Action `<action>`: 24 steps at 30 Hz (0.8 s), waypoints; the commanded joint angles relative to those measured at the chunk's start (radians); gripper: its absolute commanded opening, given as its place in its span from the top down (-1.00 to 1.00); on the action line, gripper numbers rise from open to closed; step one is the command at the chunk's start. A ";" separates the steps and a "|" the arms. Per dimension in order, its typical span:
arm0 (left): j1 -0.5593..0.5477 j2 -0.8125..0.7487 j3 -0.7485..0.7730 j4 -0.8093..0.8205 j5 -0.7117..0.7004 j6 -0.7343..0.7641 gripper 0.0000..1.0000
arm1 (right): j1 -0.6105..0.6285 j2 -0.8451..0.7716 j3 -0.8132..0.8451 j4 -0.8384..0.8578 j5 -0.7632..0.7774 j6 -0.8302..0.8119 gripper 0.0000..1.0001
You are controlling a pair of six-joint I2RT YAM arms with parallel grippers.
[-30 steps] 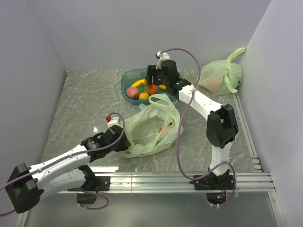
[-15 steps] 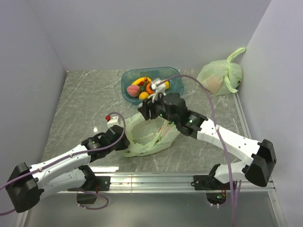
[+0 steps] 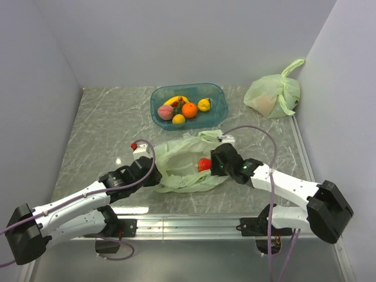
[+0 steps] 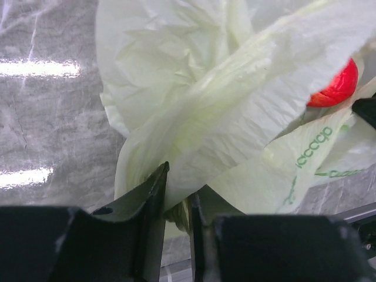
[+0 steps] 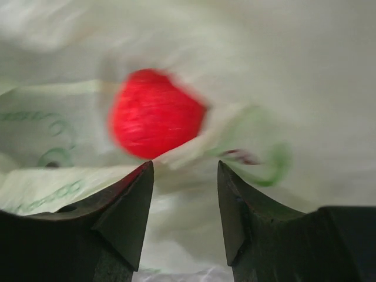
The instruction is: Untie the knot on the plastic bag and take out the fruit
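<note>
The pale green plastic bag (image 3: 179, 170) lies open on the table's middle, and no knot shows. A red apple (image 3: 204, 164) sits inside its mouth. My right gripper (image 3: 212, 165) is open at the bag's mouth. In the right wrist view the apple (image 5: 154, 114) lies just beyond the gripper (image 5: 185, 170), to the left. My left gripper (image 3: 154, 177) is shut on the bag's near-left edge. The left wrist view shows bag film (image 4: 194, 135) pinched in this gripper (image 4: 176, 197), and the apple (image 4: 336, 88) at the right. A banana (image 3: 175, 100), orange (image 3: 189, 110), peach (image 3: 165, 112) and lemon (image 3: 204, 104) lie in the tub.
A teal plastic tub (image 3: 218, 98) holding the fruit stands behind the bag. A second tied pale green bag (image 3: 273, 94) showing pinkish-orange sits at the back right by the wall. Walls close in left, back and right. A metal rail (image 3: 194, 225) runs along the near edge.
My right arm has swung back from the tub and come down low to the bag's mouth beside the red apple. The bag has flattened and shifted a little. My left arm has stayed put.
</note>
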 commanded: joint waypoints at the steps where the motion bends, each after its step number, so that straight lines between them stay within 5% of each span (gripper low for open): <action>1: -0.005 -0.016 0.007 0.009 -0.021 0.004 0.51 | -0.080 -0.064 -0.099 0.006 0.058 0.162 -0.08; 7: -0.006 -0.005 0.002 0.029 0.003 0.010 0.51 | -0.162 -0.100 -0.242 0.252 -0.098 0.171 -0.08; 14: -0.009 0.011 -0.008 0.062 0.042 0.008 0.51 | -0.136 0.063 -0.193 0.366 -0.224 0.066 -0.14; 24: -0.014 0.038 -0.004 0.053 0.011 0.001 0.51 | 0.087 -0.007 0.130 -0.031 0.018 -0.148 -0.38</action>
